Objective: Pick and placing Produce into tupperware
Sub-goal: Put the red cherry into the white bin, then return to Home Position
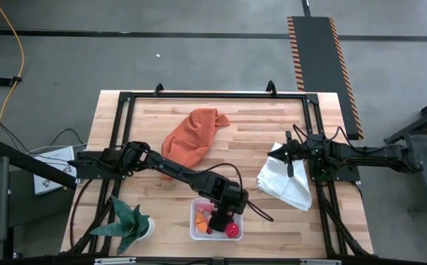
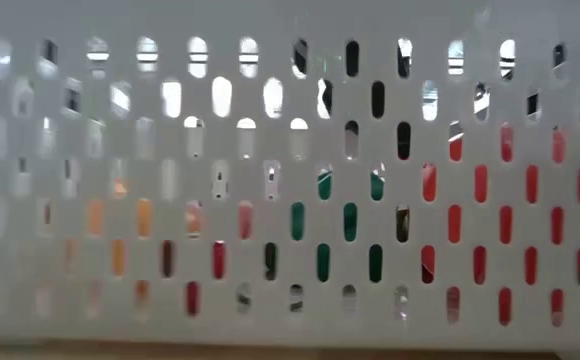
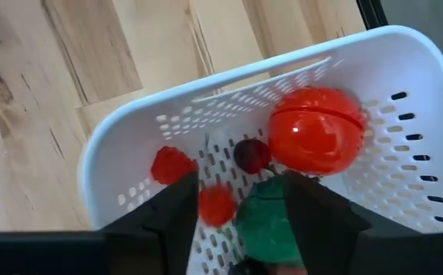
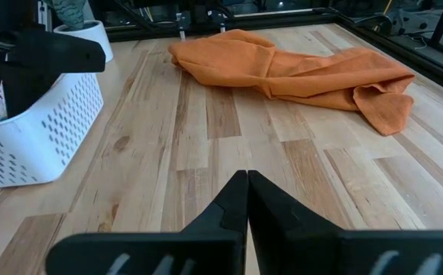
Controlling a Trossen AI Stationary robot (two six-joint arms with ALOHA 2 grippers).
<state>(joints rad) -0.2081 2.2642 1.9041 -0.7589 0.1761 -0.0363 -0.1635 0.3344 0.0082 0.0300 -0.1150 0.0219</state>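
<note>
The tupperware [image 1: 196, 234] is a white perforated container near the table's front edge; its wall [image 2: 120, 60] fills the low view. Inside lie Produce pieces: a big red round one [image 3: 313, 130], a dark berry [image 3: 250, 155], two small red pieces [image 3: 172, 164] and a green piece [image 3: 267, 225]. My left gripper [image 3: 243, 210] points down into the container, open, its fingers on either side of the green piece and one small red piece. My right gripper [image 4: 247, 183] stays shut at the table's right, above the white cloth [image 1: 287, 180]. My left gripper stands open around the green piece [image 3: 279, 218], which rests on the container's bottom. A clear gap shows between that piece and one finger [image 3: 177, 210]. The other finger [image 3: 313, 210] borders it, and I cannot tell whether they touch.
A crumpled orange cloth [image 1: 195, 136] lies at the table's middle back. A potted plant [image 1: 129, 224] stands at the front left, close to the container. A black frame [image 1: 213, 94] runs around the tabletop. Bare wood lies between the container and the white cloth.
</note>
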